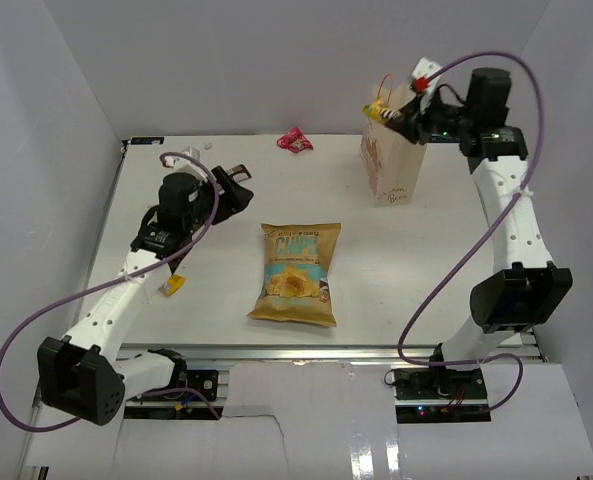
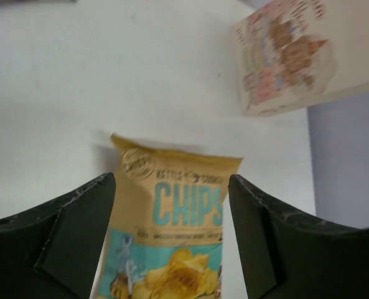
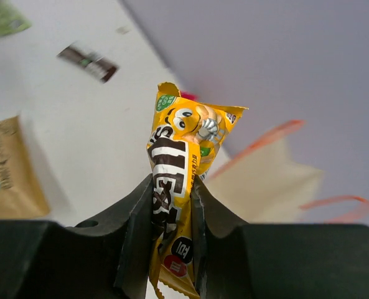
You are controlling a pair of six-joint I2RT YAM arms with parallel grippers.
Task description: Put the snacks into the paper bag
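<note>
By paper bag (image 1: 391, 165), yellow packet (image 3: 175, 180) — lettering wrist-only

chips bag (image 2: 178, 212): btm cut off | paper bag (image 2: 284, 62): print blurred

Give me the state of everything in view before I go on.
paper bag: upright, top open.
chips bag: flat on the table.
yellow packet: held up beside the paper bag's top.
right gripper: shut on the yellow packet.
left gripper: open, empty.
pink-red packet: lying near the table's far edge.
yellow-orange packet: lying beside the left arm.
dark brown packet: lying on the table.
green packet: lying on the table.
</note>
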